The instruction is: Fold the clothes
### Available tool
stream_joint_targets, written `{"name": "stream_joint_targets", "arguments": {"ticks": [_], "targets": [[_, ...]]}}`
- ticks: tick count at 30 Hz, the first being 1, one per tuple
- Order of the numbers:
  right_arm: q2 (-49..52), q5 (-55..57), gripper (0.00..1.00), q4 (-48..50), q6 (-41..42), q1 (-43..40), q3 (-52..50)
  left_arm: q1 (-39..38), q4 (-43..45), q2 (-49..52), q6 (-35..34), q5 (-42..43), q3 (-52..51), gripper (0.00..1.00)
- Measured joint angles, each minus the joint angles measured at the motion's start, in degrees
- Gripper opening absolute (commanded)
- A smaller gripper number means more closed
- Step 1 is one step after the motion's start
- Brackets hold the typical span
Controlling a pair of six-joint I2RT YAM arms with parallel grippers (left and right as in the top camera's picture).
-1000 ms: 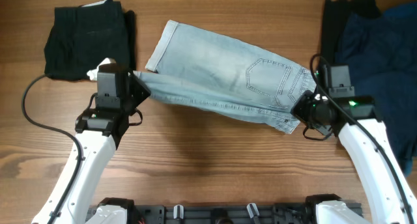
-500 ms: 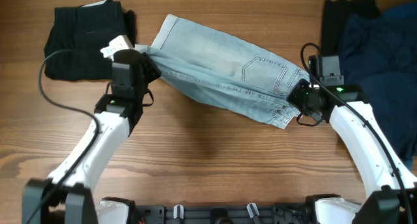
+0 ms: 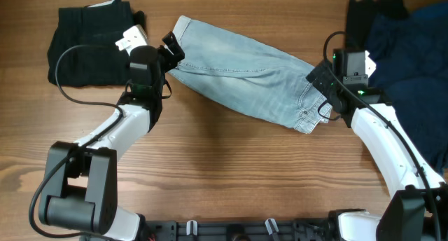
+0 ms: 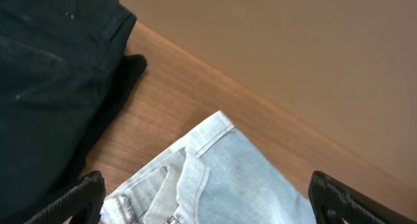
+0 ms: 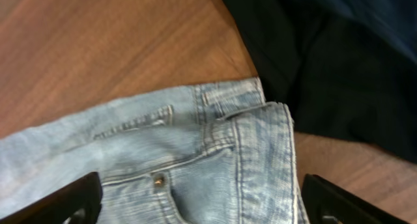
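Note:
The light-blue denim shorts (image 3: 245,69) lie folded lengthwise in a slanted strip across the far middle of the table. My left gripper (image 3: 173,48) is open over their hem end (image 4: 215,178), with one finger on each side of the cloth. Over the waistband end (image 5: 221,152) my right gripper (image 3: 320,78) is also open, and its dark fingers (image 5: 65,201) straddle the denim without pinching it. A folded black garment (image 3: 87,45) rests at the far left. A dark navy garment (image 3: 406,52) is heaped at the far right.
A black piece (image 3: 360,24) lies partly under the navy heap, close to the right gripper. The black garment (image 4: 45,68) sits just left of the left gripper. Bare wooden table (image 3: 224,171) stretches in front of the shorts.
Both grippers carried the near edge of the shorts away from me and over the far half, folding them. Both then opened and let go of the denim.

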Motion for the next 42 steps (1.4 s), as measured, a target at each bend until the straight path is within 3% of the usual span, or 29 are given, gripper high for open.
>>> {"name": "stream_joint_targets", "arguments": {"ticks": [5,13,18,21,23,26,31,42], "targets": [[0.0,-0.17,1.0,1.27,-2.75,-0.02,0.0,0.0,-6.21,0.02,4.11,2.29,2.27,0.99],[0.02,-13.81,0.99,-1.2,-21.49,-0.13,2.62,0.0,-12.66,0.02,8.2,7.91,3.32,0.97],[0.02,-17.09,0.98,-2.73,-26.23,-0.13,2.84,0.0,-14.16,0.02,19.67,11.34,3.52,0.9],[0.02,-18.47,0.98,-3.78,-27.21,-0.13,2.84,0.0,-16.09,0.61,27.76,11.32,5.81,0.91],[0.02,-18.88,0.98,-4.39,-27.63,-0.13,2.84,0.0,-20.55,2.69,32.24,11.28,10.01,0.91],[0.02,-19.08,0.98,-5.22,-27.67,-0.15,2.84,0.0,-33.9,8.61,37.2,11.1,20.85,0.88],[0.02,-19.26,0.98,-6.16,-27.67,-0.13,2.84,0.0,-46.99,13.14,40.04,11.13,33.29,0.76],[0.02,-19.28,0.98,-6.49,-27.85,-0.15,2.84,0.0,-53.16,20.96,39.76,11.13,35.43,0.6]]}}
